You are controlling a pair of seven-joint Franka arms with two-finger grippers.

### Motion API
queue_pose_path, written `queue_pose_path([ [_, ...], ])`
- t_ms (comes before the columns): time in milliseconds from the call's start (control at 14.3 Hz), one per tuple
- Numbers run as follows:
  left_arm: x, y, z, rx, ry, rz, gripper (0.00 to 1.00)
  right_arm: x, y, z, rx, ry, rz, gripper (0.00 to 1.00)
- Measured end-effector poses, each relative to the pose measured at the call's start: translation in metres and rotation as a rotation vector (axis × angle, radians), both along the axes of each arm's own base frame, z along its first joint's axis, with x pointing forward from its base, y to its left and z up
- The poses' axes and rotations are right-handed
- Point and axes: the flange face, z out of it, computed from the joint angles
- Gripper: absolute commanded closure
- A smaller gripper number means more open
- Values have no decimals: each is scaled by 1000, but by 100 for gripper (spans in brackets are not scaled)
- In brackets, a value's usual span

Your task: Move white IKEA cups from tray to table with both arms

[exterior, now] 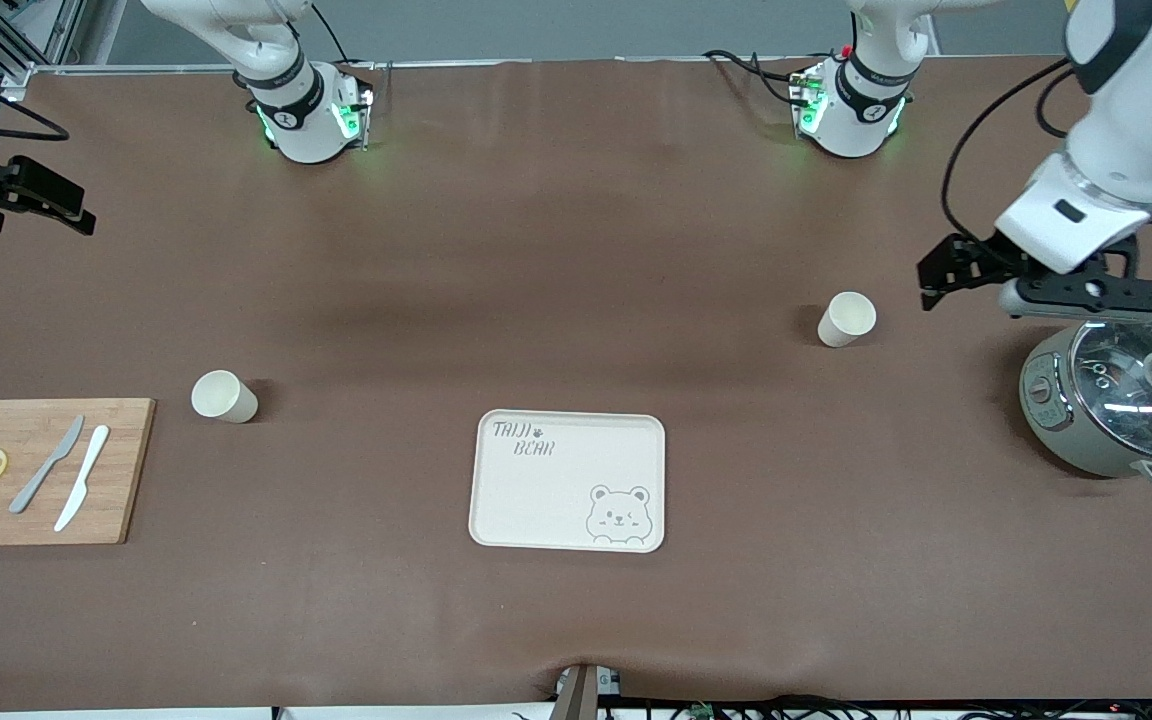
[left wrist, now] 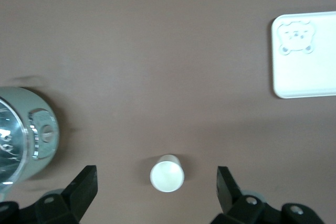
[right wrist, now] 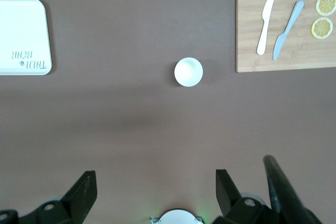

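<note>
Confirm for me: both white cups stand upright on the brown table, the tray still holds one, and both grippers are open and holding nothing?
Not quite. The tray holds nothing; the front view shows it bare. Both white cups do stand on the table, and the left gripper and right gripper are open, holding nothing.

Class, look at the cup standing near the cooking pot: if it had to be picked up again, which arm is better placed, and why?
The left arm. Its open left gripper hangs beside that cup, above the pot. The right gripper, also open, waits at the right arm's end of the table, nearer the other cup.
</note>
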Motion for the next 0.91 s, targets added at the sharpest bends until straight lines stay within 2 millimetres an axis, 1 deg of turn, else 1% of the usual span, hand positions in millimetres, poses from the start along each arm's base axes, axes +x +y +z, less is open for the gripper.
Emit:
queue_pose_path([
  [210, 1, 45, -4, 13, 45, -39, 0, 1, 0, 3, 2, -13, 0, 0],
  [280, 1, 54, -5, 15, 55, -44, 0, 1, 1, 3, 6, -13, 2, 0],
  [350, 0, 56, -6, 15, 63, -45, 0, 1, 2, 3, 9, -13, 3, 0],
  [560, -5, 45, -9, 17, 106, -43, 0, 1, 3, 3, 10, -14, 5, 0],
  [911, -9, 30, -9, 16, 120, 10, 0, 1, 4, 7, 10, -22, 7, 0],
])
